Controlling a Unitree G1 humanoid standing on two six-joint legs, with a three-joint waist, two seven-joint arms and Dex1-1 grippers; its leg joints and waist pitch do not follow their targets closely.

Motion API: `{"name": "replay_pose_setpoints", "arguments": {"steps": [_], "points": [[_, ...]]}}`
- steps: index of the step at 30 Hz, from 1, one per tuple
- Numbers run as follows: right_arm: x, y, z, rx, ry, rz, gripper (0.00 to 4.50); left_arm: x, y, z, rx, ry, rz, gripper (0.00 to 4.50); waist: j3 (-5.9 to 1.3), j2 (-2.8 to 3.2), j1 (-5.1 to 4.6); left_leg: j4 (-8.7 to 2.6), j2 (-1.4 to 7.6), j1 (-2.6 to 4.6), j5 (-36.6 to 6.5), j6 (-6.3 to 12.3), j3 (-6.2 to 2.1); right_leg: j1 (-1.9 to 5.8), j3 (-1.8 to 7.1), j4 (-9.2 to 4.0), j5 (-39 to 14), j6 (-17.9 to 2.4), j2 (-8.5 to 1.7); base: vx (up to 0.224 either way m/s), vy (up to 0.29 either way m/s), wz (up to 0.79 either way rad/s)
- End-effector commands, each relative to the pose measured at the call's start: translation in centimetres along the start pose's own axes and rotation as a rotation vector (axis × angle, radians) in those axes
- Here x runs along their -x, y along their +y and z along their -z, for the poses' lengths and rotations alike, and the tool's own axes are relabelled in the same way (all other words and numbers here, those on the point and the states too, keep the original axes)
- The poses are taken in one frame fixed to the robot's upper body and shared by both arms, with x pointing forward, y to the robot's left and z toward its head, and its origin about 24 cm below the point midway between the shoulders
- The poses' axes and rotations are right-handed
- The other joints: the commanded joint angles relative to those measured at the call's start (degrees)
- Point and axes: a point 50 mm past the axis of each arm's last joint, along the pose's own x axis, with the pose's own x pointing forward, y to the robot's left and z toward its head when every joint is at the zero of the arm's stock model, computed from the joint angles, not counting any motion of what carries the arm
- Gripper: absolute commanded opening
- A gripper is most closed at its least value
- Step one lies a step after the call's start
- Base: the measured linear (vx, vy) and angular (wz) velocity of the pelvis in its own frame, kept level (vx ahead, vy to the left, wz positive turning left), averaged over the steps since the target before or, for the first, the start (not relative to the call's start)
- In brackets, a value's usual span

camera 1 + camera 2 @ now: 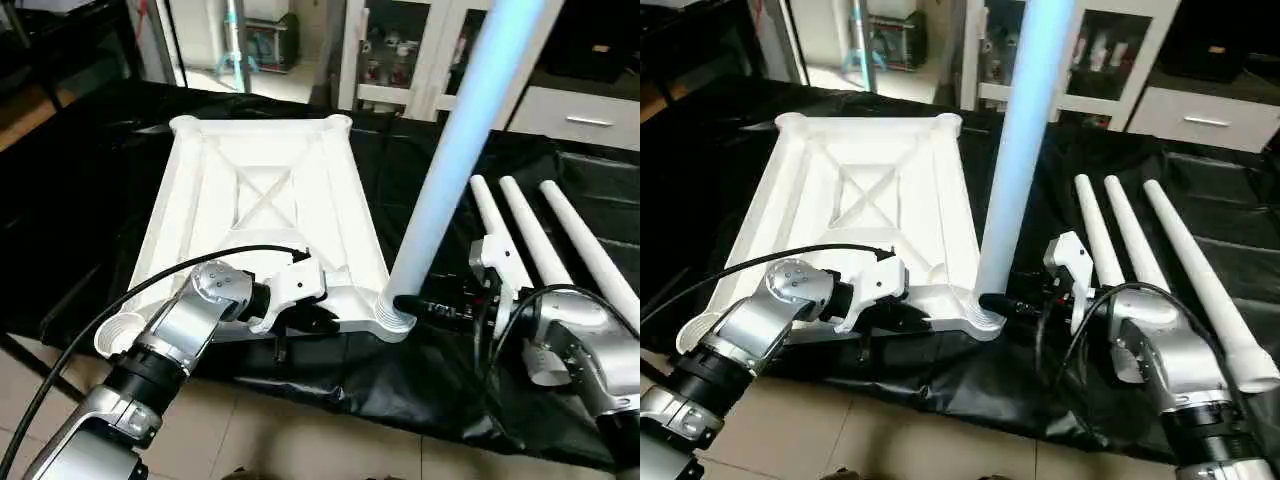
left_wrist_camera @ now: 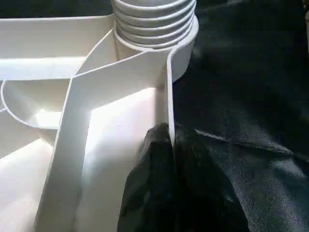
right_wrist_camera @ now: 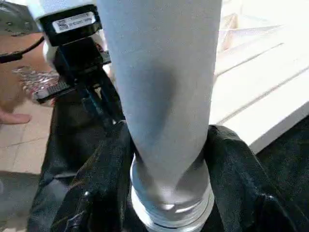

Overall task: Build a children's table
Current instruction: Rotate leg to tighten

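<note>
The white table top [image 1: 270, 190] lies upside down on a black cloth, its X-braced ribs facing up. One tapered white leg [image 1: 450, 170] stands upright in the near right corner socket [image 1: 392, 318]. My right gripper [image 3: 166, 159] is shut on this leg just above its threaded base, one black finger [image 3: 96, 183] on each side. My left gripper [image 2: 169, 133] is shut on the top's near rim wall [image 2: 170, 96], close to that same socket [image 2: 154, 19]. Three more legs [image 1: 540, 240] lie side by side on the cloth to the right.
A white glass-door cabinet [image 1: 400, 50] stands behind the work surface. The near left corner socket [image 1: 120, 335] sits at the cloth's front edge, with tiled floor [image 1: 300, 430] below. A black cable [image 1: 150, 285] loops over my left forearm.
</note>
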Motion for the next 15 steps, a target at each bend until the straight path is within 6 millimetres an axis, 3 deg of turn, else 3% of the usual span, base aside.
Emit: {"name": "replay_pose_setpoints", "arguments": {"steps": [1,5,6,7,8,9,11,13,14,15], "points": [[-0.1,-0.9,1.1,-0.014,0.051,0.136,1.91,-0.7,0.0,-1.7,-0.052,-0.041,0.034,0.00,-3.43,-0.53,-0.20,-4.67,3.04,0.21,-11.8,2.46,-1.32,2.87,2.47,-4.72,-22.7,-9.9,-4.25,0.000,0.000,0.00],[-0.8,-1.5,1.9,-0.034,0.068,0.268,1.89,-1.0,0.7,-1.8,-0.012,-0.031,-0.037,0.00,-3.34,-0.66,-0.81,-4.79,2.90,0.28,-13.2,1.45,-1.43,2.77,2.42,-4.98,-25.5,-8.8,-4.16,0.000,0.000,0.00],[-2.3,-2.6,2.9,-0.062,0.095,0.529,1.89,-1.8,2.7,-2.5,0.096,-0.021,-0.263,0.00,-3.43,-0.46,-1.55,-4.66,2.91,0.30,-14.3,0.55,-1.46,2.50,2.37,-4.91,-27.1,-8.6,-4.18,0.000,0.000,0.00],[-2.3,-2.6,2.9,-0.062,0.095,0.529,1.89,-1.8,2.7,-2.5,0.096,-0.021,-0.263,0.00,-3.27,-0.56,-1.75,-4.65,2.68,0.61,-14.2,-0.06,-1.41,2.20,2.20,-5.42,-27.7,-8.5,-3.97,0.000,0.000,0.00],[-3.2,-3.0,3.3,-0.090,0.099,0.659,1.88,-2.3,3.6,-3.0,0.152,-0.018,-0.365,0.00,-3.33,-0.46,-2.10,-4.52,2.58,0.63,-14.8,-0.76,-1.51,2.14,2.14,-5.38,-28.3,-8.5,-4.03,0.000,0.000,0.00],[-4.1,-3.0,3.7,-0.134,0.096,0.752,1.88,-2.8,3.9,-3.5,0.182,-0.024,-0.403,0.00,-3.62,-0.76,-2.50,-4.65,2.43,0.08,-14.1,-1.32,-1.95,2.93,1.95,-5.16,-28.4,-7.6,-4.17,0.000,0.000,0.00],[-4.8,-2.9,3.8,-0.161,0.086,0.789,1.88,-3.1,4.1,-4.0,0.183,-0.029,-0.422,0.00,-3.59,-0.81,-2.70,-4.75,2.39,-0.18,-13.7,-0.37,-1.98,3.01,1.93,-5.52,-28.0,-6.9,-4.20,0.000,0.000,0.00],[-6.5,-2.5,3.5,-0.184,0.059,0.836,1.87,-3.4,4.8,-4.7,0.168,-0.032,-0.501,0.00,-3.73,-0.10,-2.80,-4.65,2.25,0.00,-14.5,0.46,-1.90,2.73,1.99,-5.61,-27.1,-7.1,-4.14,0.000,0.000,0.00],[-6.5,-2.5,3.5,-0.184,0.059,0.836,1.87,-3.4,4.8,-4.7,0.168,-0.032,-0.501,0.00,-3.78,-0.34,-2.86,-4.60,2.22,0.08,-14.1,0.64,-1.74,2.63,2.08,-5.79,-26.2,-7.3,-4.10,0.000,0.000,0.00],[-6.9,-2.5,3.3,-0.181,0.046,0.860,1.87,-3.4,5.0,-4.9,0.157,-0.029,-0.528,0.00,-3.94,-0.45,-2.62,-4.56,2.29,0.17,-12.7,1.26,-1.58,2.69,2.27,-5.23,-21.7,-8.7,-3.95,0.000,0.000,0.00]]}}
